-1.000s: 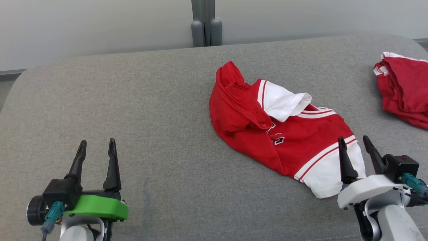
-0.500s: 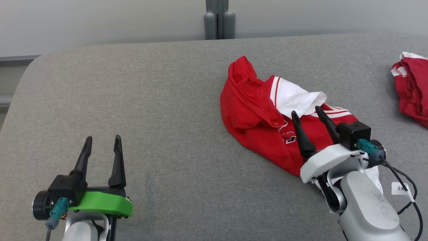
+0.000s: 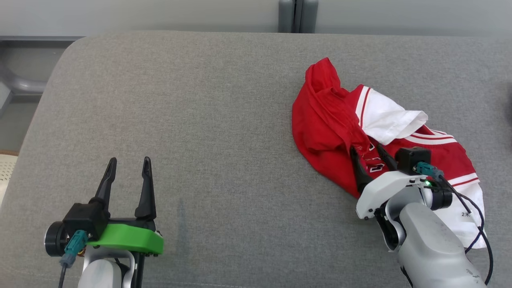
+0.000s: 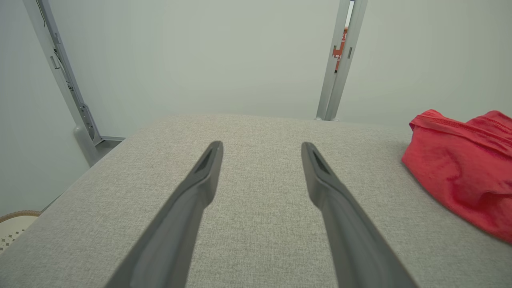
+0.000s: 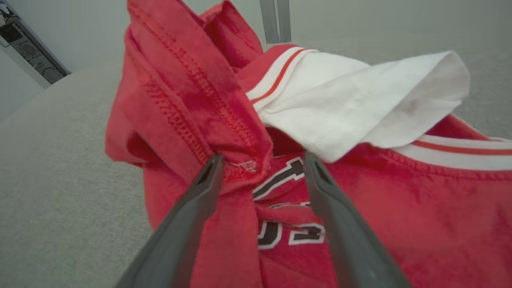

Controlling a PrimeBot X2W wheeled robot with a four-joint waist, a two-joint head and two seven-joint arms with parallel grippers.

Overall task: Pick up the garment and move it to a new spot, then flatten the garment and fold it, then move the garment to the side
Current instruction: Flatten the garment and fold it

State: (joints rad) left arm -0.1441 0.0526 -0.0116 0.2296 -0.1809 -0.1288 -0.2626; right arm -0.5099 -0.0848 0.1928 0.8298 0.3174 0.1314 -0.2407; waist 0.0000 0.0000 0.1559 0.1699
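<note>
Garment [image 3: 332, 132], red with white sleeves, is lying crumpled on the right half of the grey cushion [image 3: 200, 120] in the head view. The right gripper [image 3: 365, 148] is reaching over its printed middle, and the left gripper [image 3: 130, 159] is hanging released, well apart. In the left wrist view, the fingers are standing wide over bare cushion, red cloth at the right edge. In the right wrist view, the parted fingers are flanking a bunched red fold, clamping nothing

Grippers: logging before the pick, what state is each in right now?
Left gripper: open, empty, over the cushion.
Right gripper: open, astride a fold of the garment, nothing gripped.
</note>
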